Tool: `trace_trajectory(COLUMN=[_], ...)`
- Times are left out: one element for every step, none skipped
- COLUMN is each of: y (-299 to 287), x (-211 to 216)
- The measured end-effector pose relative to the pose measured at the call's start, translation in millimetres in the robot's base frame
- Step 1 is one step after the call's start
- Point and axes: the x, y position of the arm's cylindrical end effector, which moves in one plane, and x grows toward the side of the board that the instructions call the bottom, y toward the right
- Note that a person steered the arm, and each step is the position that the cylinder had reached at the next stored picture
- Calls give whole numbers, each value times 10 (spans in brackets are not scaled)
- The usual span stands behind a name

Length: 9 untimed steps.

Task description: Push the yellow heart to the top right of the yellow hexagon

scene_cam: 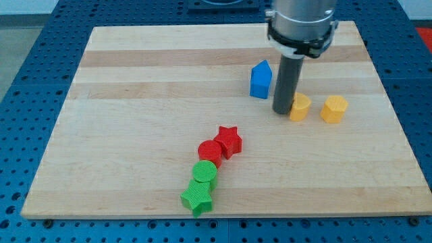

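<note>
The yellow heart (pixel 301 107) lies right of the board's middle, its left part hidden behind my rod. The yellow hexagon (pixel 333 109) lies just to the heart's right, at about the same height, with a small gap between them. My tip (pixel 282 111) stands against the heart's left side, between the heart and the blue block. Whether the tip touches the heart cannot be told for sure.
A blue house-shaped block (pixel 260 79) lies up and left of my tip. A red star (pixel 229 141), red cylinder (pixel 210 152), green cylinder (pixel 204 171) and green star (pixel 197 197) form a chain toward the view's bottom. The wooden board (pixel 135 101) rests on a blue perforated table.
</note>
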Motion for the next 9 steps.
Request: trace_trajectory(y=[-138,-152,33,183,382,207,-11,209,519], x=[133,372,274,3,-45,-45,-160,-307,-334])
